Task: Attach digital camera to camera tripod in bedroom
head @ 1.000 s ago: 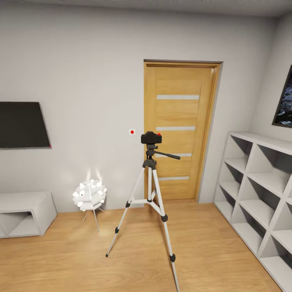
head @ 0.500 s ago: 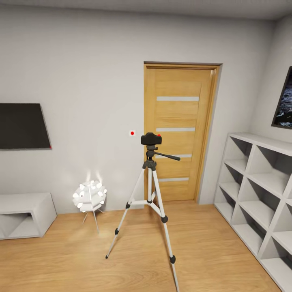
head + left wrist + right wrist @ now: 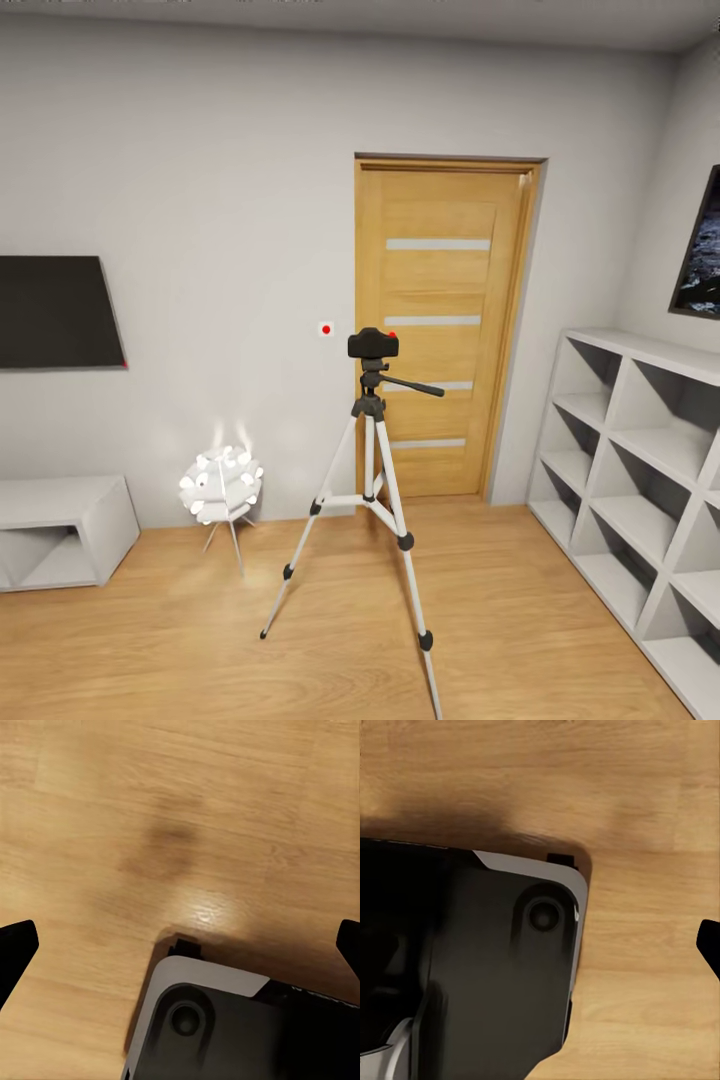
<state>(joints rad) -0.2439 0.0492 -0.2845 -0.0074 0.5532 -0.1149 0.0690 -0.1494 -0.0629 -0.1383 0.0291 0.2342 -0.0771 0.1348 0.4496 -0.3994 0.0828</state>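
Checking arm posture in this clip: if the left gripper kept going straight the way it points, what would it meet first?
Probably the wood floor, or the robot's own grey-and-black base just below; depth is unclear. Its fingertips stand wide apart, holding nothing.

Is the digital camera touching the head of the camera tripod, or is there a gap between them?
Touching. In the head view the digital camera sits directly on the black head of the camera tripod, and no gap shows between them.

In front of me the small black digital camera [image 3: 373, 343] sits upright atop the camera tripod [image 3: 372, 480], silver legs splayed on the bedroom's wood floor [image 3: 500, 600]
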